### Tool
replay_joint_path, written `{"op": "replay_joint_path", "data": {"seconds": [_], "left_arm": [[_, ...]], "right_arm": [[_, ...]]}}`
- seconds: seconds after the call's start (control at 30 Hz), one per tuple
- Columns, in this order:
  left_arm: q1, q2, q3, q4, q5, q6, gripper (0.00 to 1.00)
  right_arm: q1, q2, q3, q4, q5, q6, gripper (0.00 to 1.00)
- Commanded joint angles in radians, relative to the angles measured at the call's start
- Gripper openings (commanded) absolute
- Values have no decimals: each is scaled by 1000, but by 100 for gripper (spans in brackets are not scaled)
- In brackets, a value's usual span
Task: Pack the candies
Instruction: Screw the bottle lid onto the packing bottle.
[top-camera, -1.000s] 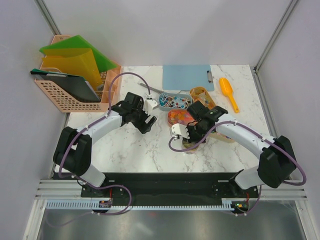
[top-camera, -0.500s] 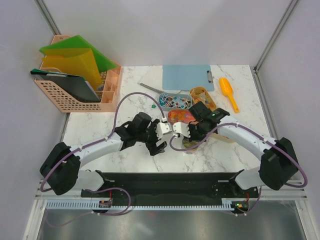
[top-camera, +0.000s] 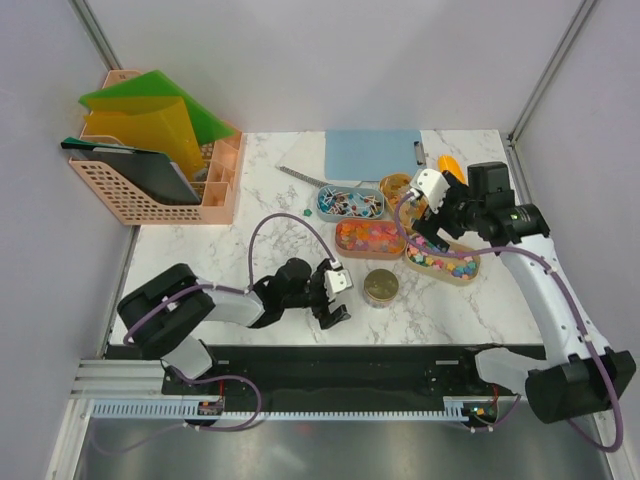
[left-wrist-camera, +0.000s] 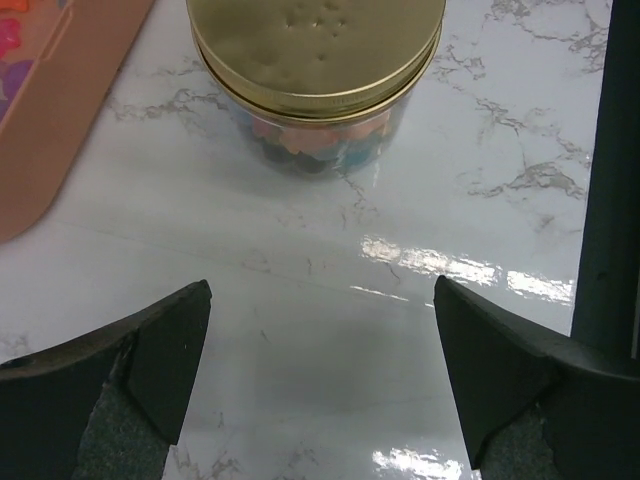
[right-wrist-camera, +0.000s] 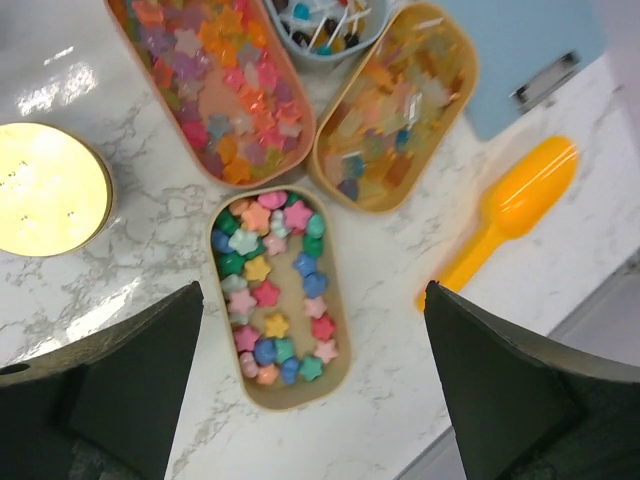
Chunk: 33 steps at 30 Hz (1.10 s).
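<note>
hard to see: candies (left-wrist-camera: 310, 150) in the jar (left-wrist-camera: 392, 120) mostly hidden under gold lid (left-wrist-camera: 315, 45); scoop (top-camera: 447, 162) half hidden behind right gripper (right-wrist-camera: 312, 295) | more candies: in four trays (right-wrist-camera: 346, 340) near jar | left gripper (left-wrist-camera: 320, 290): wide open, holds nothing, faces jar | right gripper: wide open, holds nothing, above trays

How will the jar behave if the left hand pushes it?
The jar looks squat, so it should slide rather than tip. The table is glossy, so it may slip easily. Its clear wall shows candies inside, so it is probably heavy for its size.
</note>
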Motion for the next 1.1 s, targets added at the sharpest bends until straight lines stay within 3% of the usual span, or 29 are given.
{"op": "replay_joint_path", "data": {"seconds": [0.0, 0.43, 0.7, 0.9, 1.0, 1.07], "left_arm": [[-8, 76, 9, 207, 25, -12, 100], [-60, 548, 184, 502, 91, -14, 99], [-89, 653, 256, 579, 50, -25, 95], [-89, 656, 242, 564, 50, 12, 82], [-78, 661, 259, 530, 60, 17, 63], [-75, 661, 271, 505, 86, 21, 59]], "right_arm": [[-55, 77, -4, -103, -104, 26, 98], [-118, 147, -2, -147, -98, -76, 98], [-137, 192, 19, -265, -125, -200, 98], [-112, 242, 13, -460, -279, -515, 98], [-28, 259, -36, -468, -285, -647, 98], [1, 273, -50, -444, -288, -676, 98]]}}
